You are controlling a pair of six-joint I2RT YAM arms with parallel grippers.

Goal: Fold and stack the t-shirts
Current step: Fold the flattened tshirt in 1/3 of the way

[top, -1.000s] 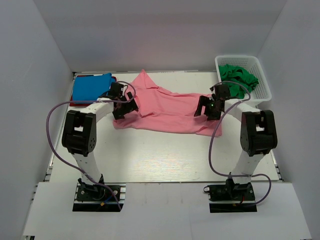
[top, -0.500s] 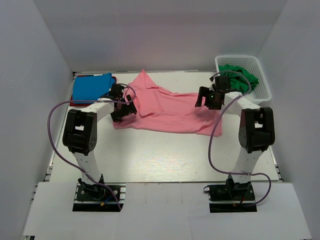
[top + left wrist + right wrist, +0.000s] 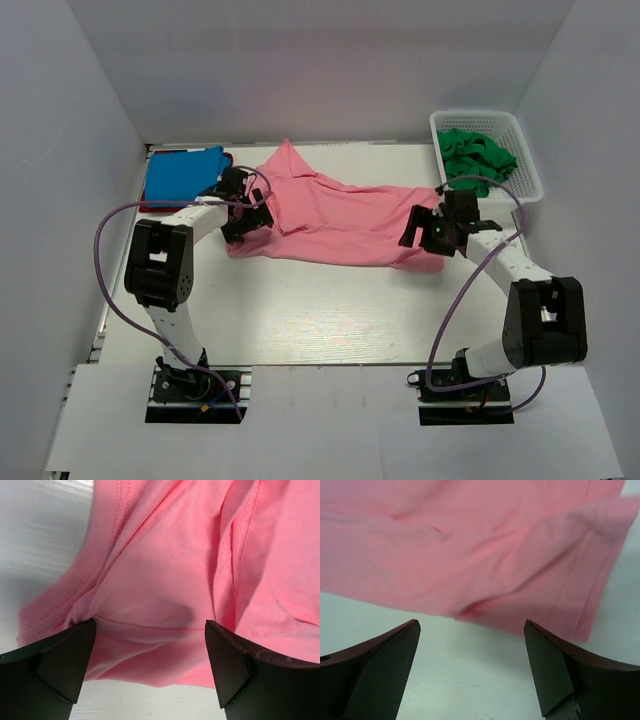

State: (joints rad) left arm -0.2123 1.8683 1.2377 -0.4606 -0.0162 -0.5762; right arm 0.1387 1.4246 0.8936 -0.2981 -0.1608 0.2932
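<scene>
The white surface (image 3: 320,310) is carrying everything. The salmon pink t-shirt (image 3: 340,215) is lying spread and rumpled across its far middle. The white lattice basket (image 3: 527,160) is sitting at the far right corner, holding the dark green t-shirts (image 3: 475,155) in a heap. The bright blue t-shirt (image 3: 180,175) is lying folded at the far left corner.

The left fingers (image 3: 50,665) are standing spread wide at the pink shirt's left end. A fold of hemmed cloth is bulging between them, but they are not pinching it. The right fingers (image 3: 375,665) are likewise gaping wide and gripping nothing, hanging just over the shirt's near right corner.

Compared with half a second ago, the right arm has swung from the shirt's far right edge beside the basket toward the near side, and its elbow is now bending out to the right. The left arm and the shirts are staying where they were.
</scene>
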